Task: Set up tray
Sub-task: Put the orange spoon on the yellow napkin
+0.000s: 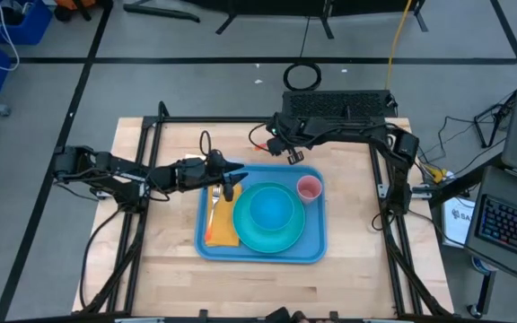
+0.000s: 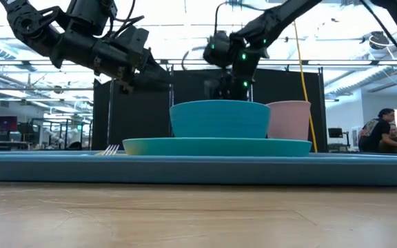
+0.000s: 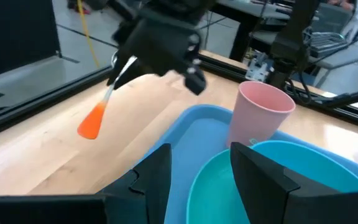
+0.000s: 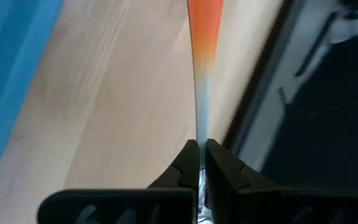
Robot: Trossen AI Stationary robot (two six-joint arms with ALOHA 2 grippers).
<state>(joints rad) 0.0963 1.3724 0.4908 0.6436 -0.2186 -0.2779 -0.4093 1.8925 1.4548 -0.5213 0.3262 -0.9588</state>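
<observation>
The light-blue tray [image 1: 317, 242] lies on the wooden table. On it are a yellow-orange napkin [image 1: 223, 229] with a fork [image 1: 214, 199], a teal plate [image 1: 290, 238] bearing a teal bowl [image 1: 270, 208], and a pink cup [image 1: 309, 187]. My right gripper [image 1: 292, 157] hangs beyond the tray's far edge, shut on a thin utensil with an orange end [image 3: 92, 121]. My left gripper [image 1: 232, 179] stands open above the tray's far left corner, its fingers [image 3: 157, 177] empty and pointing toward the bowl and cup. My right gripper [image 4: 201, 155] pinches the utensil's pale thin part [image 4: 201, 130] between its two fingertips, the fingers lying along it. The orange end [image 4: 202, 25] sticks out beyond the fingers and slants downward. The utensil is lifted clear of the table and tray.
Bare wood [image 1: 348, 170] lies around the tray on every side. A black frame [image 1: 151, 135] borders the table. A dark box [image 1: 335, 106] stands at the far edge. In the low view a person [image 2: 381, 131] sits in the room beyond.
</observation>
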